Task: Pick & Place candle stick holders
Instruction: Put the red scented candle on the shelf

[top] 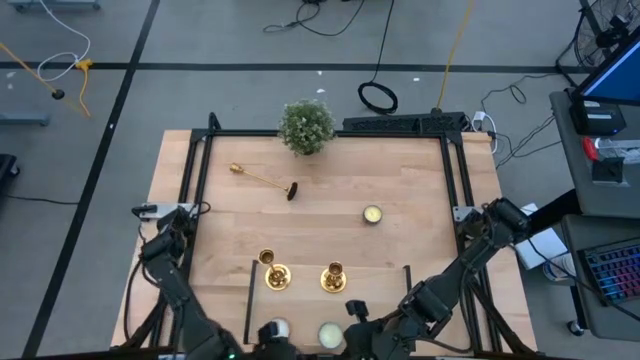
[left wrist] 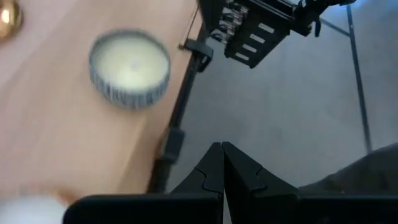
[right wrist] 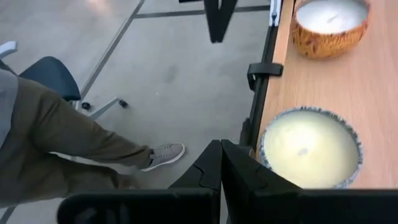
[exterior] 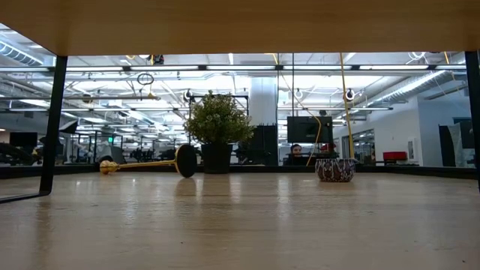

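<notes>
Candle stick holders (top: 333,277) stood near the counter's (top: 420,190) near edge, one lying far left. Both grippers' fingers (left wrist: 222,168) were closed, holding nothing. Opening wide and coming straight down on a stem would work best.

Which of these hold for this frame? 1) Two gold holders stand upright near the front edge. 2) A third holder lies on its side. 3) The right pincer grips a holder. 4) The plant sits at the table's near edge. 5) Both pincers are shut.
1) True: two holders stand upright.
2) True: the third holder lies flat near the plant.
3) False: the right pincer is shut on nothing, at the table edge beside a candle.
4) False: the plant stands at the far edge.
5) True: the left pincer is shut too.
</notes>
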Available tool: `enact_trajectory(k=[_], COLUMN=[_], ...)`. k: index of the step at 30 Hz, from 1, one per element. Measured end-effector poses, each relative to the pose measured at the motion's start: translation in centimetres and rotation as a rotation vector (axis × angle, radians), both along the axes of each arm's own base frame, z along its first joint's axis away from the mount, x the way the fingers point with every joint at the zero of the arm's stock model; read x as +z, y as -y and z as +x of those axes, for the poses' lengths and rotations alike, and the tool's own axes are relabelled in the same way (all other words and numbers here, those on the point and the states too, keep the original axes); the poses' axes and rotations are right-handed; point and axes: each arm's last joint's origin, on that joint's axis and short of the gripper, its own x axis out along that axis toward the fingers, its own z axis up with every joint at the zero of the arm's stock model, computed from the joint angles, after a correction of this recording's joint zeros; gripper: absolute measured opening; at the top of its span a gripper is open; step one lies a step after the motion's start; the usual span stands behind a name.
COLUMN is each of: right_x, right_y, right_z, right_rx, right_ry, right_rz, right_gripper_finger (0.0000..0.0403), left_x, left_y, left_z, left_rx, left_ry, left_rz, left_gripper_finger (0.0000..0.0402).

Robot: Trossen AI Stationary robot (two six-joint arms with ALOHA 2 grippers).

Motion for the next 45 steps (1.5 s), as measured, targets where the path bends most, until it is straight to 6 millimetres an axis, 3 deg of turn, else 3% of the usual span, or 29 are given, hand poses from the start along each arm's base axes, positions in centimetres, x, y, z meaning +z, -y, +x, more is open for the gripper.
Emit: enact_trajectory(k=[6,19,45], right_x=[-0.1,0.6,0.6], right_y=[0.2,0.4,0.4], right_z=[-0.3,-1.5,-1.5], right_rx=[-0.008,-0.044,-0.037], right_ry=[-0.03,-0.04,-0.042], right_rz=[-0.019,-0.047,-0.049], right_gripper_finger=[0.0,0.0,0.0], left_x=[-0.1,-0.9,-2.2], left_y=[-1.7,-2.4,-3.0], left_z=[2.0,3.0,4.6], left_rx=[-0.044,-0.161,-0.218], left_ry=[0.001,-0.004,-0.044], left_rz=[0.081,0.244,0.255], left_gripper_finger=[0.0,0.0,0.0])
